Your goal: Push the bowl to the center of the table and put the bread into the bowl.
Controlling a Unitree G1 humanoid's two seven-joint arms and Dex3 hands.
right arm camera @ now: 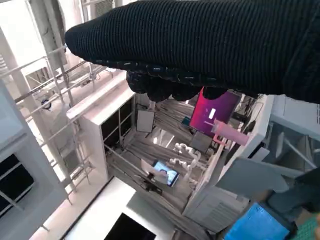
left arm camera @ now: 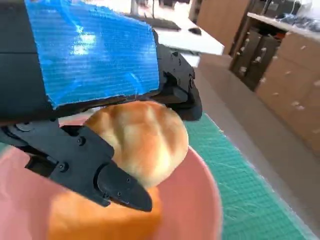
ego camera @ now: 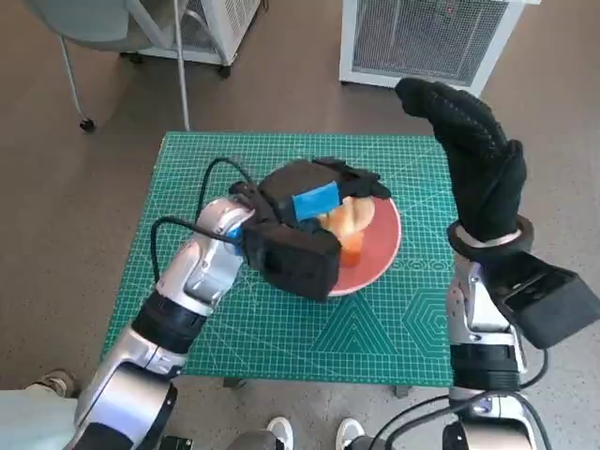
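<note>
A pink bowl point(ego camera: 382, 251) sits on the green mat point(ego camera: 375, 337), a little right of its middle. A golden bread roll point(ego camera: 354, 217) lies over the bowl's inside, and my left hand point(ego camera: 314, 202) reaches in from the left and is open around it. In the left wrist view the bread roll point(left arm camera: 142, 140) sits between black fingers point(left arm camera: 95, 167) above the bowl's pink wall point(left arm camera: 200, 200), with an orange mass point(left arm camera: 105, 220) under it. My right hand point(ego camera: 478, 164) is raised above the table's right edge, apart from the bowl and holding nothing.
Two white grille units point(ego camera: 427, 37) stand on the floor behind the table, and a chair leg point(ego camera: 75, 84) at the back left. A person's shoes point(ego camera: 314, 433) show at the table's near edge. Bare mat lies in front of the bowl.
</note>
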